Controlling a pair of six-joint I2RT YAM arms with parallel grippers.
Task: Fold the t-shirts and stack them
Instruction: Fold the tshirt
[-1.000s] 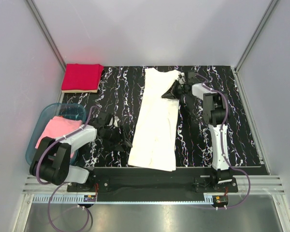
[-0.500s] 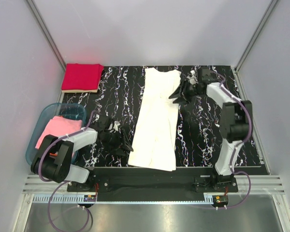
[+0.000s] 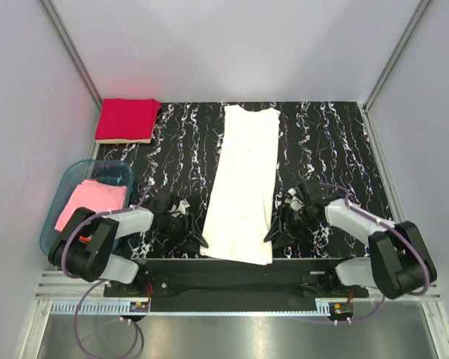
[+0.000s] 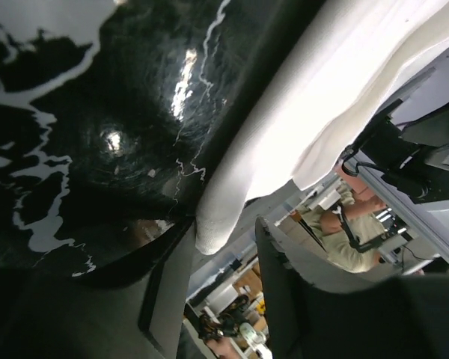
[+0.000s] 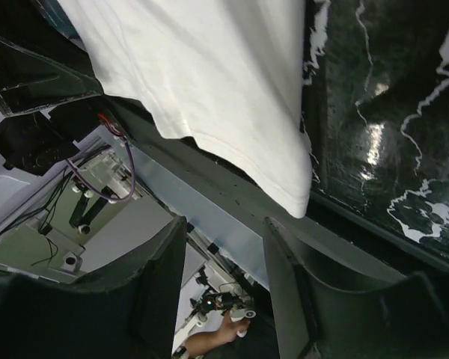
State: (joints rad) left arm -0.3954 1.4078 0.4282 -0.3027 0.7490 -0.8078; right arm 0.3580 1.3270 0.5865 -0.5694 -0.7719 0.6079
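Note:
The white t-shirt (image 3: 243, 183) lies on the mat as a long narrow strip, collar at the far end. My left gripper (image 3: 197, 236) is low at its near-left corner, my right gripper (image 3: 275, 230) low at its near-right corner. In the left wrist view the gripper (image 4: 226, 228) is open and the hem corner of the white t-shirt (image 4: 213, 224) sits right at the mouth of the jaws. In the right wrist view the gripper (image 5: 224, 224) is open, and the white t-shirt (image 5: 209, 67) ends in a corner just ahead of the right-hand finger (image 5: 284, 277). A folded red t-shirt (image 3: 126, 120) rests at the back left.
A teal plastic tub (image 3: 60, 196) at the left edge holds the pink t-shirt (image 3: 93, 203). The black white-streaked mat (image 3: 322, 149) covers the table. Grey walls close in left, right and back. A metal rail (image 3: 232, 265) with the arm bases runs along the near edge.
My right arm swung from the shirt's collar end down to its near-right corner, and its jaws opened. My left gripper slid nearer the near-left corner and its jaws narrowed a little.

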